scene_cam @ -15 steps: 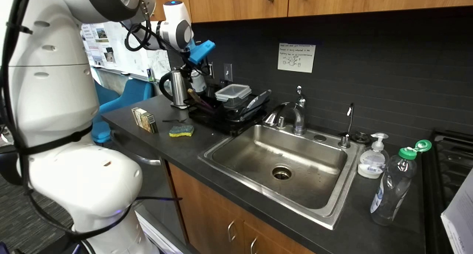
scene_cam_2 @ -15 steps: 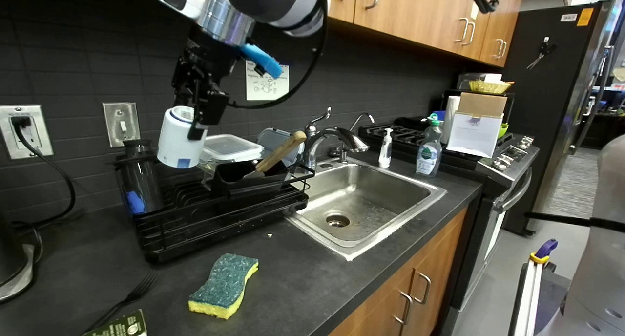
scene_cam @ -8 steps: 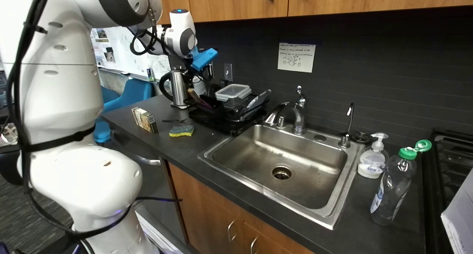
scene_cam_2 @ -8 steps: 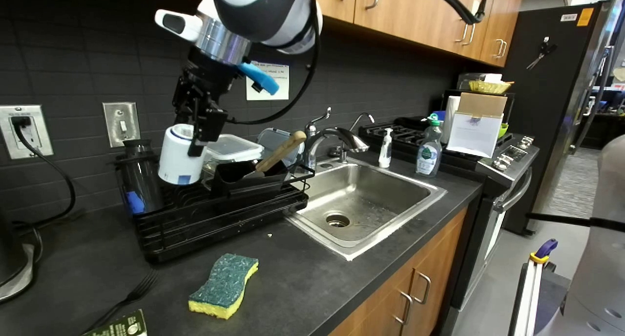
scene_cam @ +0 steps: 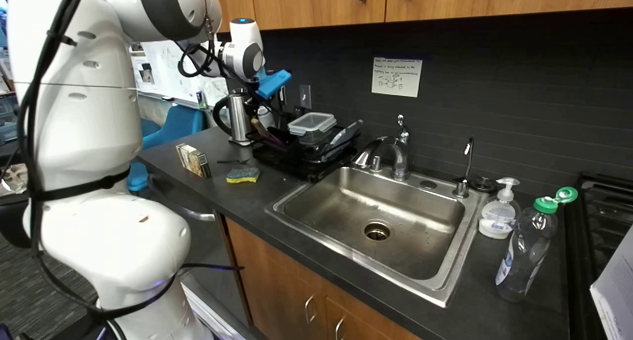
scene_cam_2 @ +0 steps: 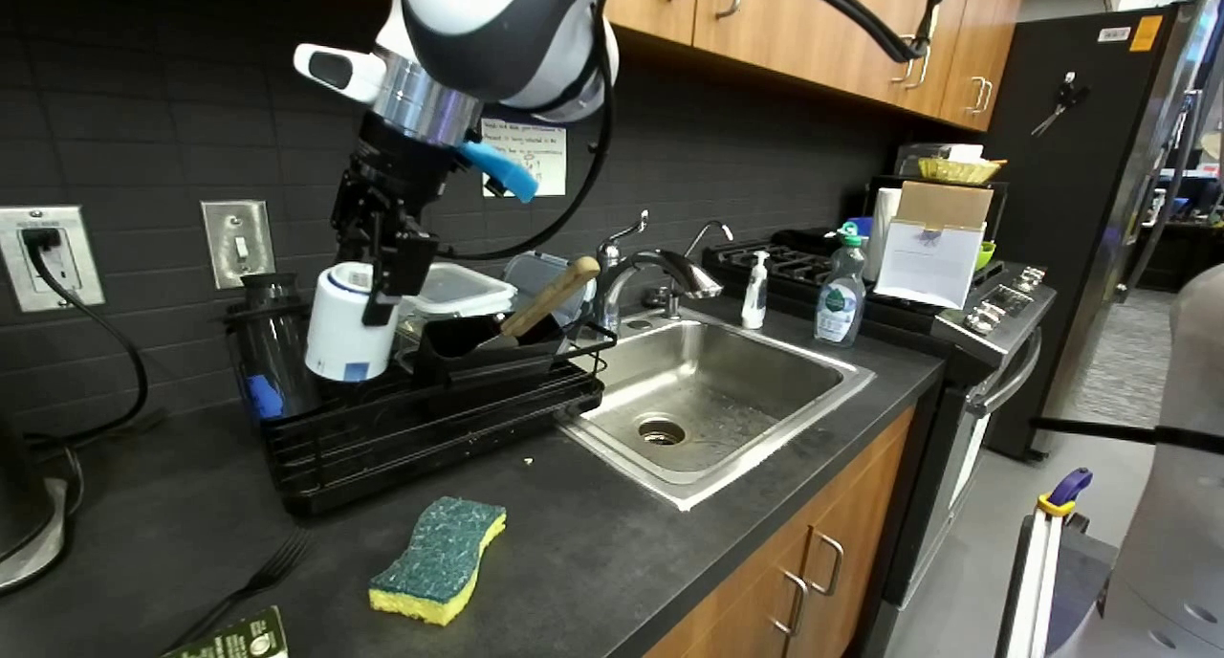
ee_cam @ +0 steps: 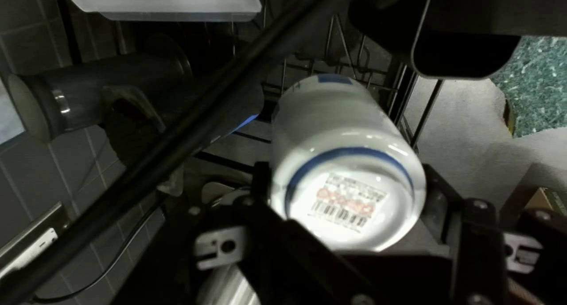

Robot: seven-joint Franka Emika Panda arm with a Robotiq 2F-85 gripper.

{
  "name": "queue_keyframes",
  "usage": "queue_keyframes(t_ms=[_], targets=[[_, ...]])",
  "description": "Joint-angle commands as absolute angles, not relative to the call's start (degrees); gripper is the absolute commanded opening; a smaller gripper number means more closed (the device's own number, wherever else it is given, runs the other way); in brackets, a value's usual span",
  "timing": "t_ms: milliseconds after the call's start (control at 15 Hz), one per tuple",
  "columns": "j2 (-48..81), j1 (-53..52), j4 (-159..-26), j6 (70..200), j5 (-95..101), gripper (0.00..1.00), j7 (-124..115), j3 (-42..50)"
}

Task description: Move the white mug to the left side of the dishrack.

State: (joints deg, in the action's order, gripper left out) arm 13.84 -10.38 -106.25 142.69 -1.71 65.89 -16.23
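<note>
The white mug [scene_cam_2: 346, 338] is upside down, with its blue-ringed base and barcode sticker facing up in the wrist view [ee_cam: 350, 194]. My gripper [scene_cam_2: 368, 290] is shut on it, with one finger on each side of the mug. The dishrack [scene_cam_2: 430, 438] is low and black. In that exterior view the mug is over the rack's left part, between the dark jar and the utensil holder. I cannot tell whether its lower edge touches the rack. In an exterior view the mug [scene_cam: 265, 116] shows only partly, behind the rack's contents and near the kettle.
A dark jar with blue tape [scene_cam_2: 277, 352] stands at the rack's left end. The utensil holder [scene_cam_2: 483, 347] and clear containers [scene_cam_2: 459, 290] are to the right. A steel kettle [scene_cam: 241, 117], sponge [scene_cam_2: 440, 558] and fork [scene_cam_2: 253, 581] are nearby. The sink [scene_cam_2: 708, 476] adjoins the rack.
My gripper has come down with the mug in it, lowering it toward the left part of the rack. The mug stays upside down in the fingers. The other objects have not moved.
</note>
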Motion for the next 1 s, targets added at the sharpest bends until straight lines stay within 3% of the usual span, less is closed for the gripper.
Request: queue_keyframes(t_ms=[0, 933], targets=[[14.55, -10.04, -104.07, 140.38, -3.16, 0.53, 67.11, -17.16], [16.16, -10.41, -102.35, 134.25, -2.44, 0.53, 66.71, -17.2]])
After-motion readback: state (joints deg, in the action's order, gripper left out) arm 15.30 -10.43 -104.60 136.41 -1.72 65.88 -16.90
